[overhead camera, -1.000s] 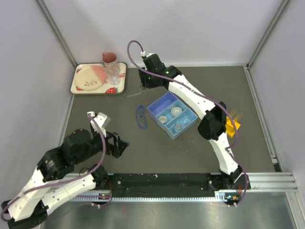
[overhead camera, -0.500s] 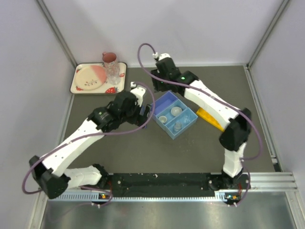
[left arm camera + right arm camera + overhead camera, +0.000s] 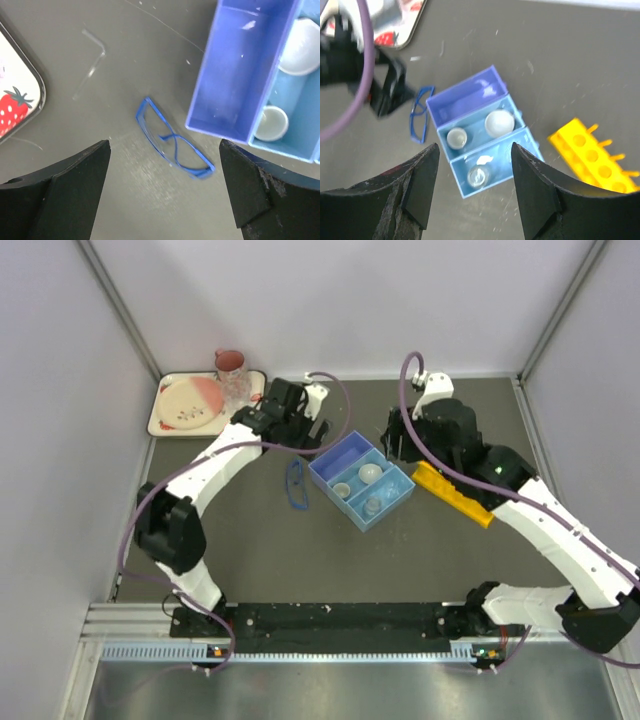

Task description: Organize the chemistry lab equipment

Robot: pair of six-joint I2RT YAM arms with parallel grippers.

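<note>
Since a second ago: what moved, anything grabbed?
Left gripper swung out from near its base to above the goggles, open. Right gripper swept right, away from the blue tray, uncovering the yellow rack. Nothing grabbed. Goggles, tray, dishes unmoved.

Left gripper (image 3: pixel 164 151) hovering, jaws spread wide, blue-rimmed goggles (image 3: pixel 172 141) flat on the grey table (image 3: pixel 125 30) below, blue divided tray (image 3: pixel 235 75) just right, small white round dishes (image 3: pixel 270 123) inside, possibly thin glass rods (image 3: pixel 93 62) upper left.

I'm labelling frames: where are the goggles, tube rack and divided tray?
blue-rimmed goggles (image 3: pixel 172 140): left wrist, nose bridge.
yellow tube rack (image 3: pixel 452 493): top external, holed top.
blue divided tray (image 3: pixel 240 65): left wrist, empty compartment's floor.
</note>
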